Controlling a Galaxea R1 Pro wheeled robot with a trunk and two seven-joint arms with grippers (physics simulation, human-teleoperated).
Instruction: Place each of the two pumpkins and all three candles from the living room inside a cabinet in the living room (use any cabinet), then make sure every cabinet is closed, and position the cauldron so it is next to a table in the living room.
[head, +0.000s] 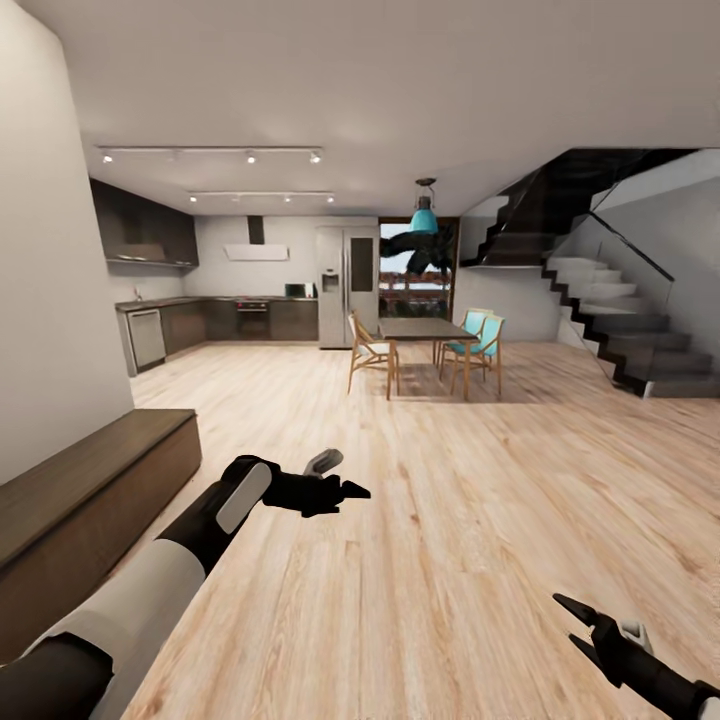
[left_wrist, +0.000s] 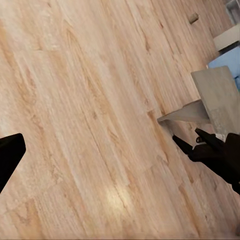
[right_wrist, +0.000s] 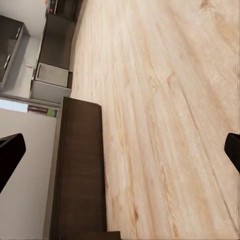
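Running along the wall at the robot's left, the long, low dark-brown wooden cabinet with plain handleless fronts (head: 90, 500) is seen with its long axis pointing away toward the kitchen, its front panels appearing shut. The left gripper (head: 345, 490) is held out over the pale plank floor (head: 450, 560) just beyond the cabinet's far end, and this arm is judged the nearer one; its fingers appear spread wide and nothing is held. The right gripper (head: 578, 618) is carried low at the other side, well apart from the cabinet, fingers spread and empty. In the right wrist view the cabinet's flat top (right_wrist: 80, 170) is shown lengthwise against the wall. In the left wrist view the right gripper (left_wrist: 192, 142) is caught beside a corner of the grey stone-like slab tabletop (left_wrist: 212, 97), which is likely the living-room table.
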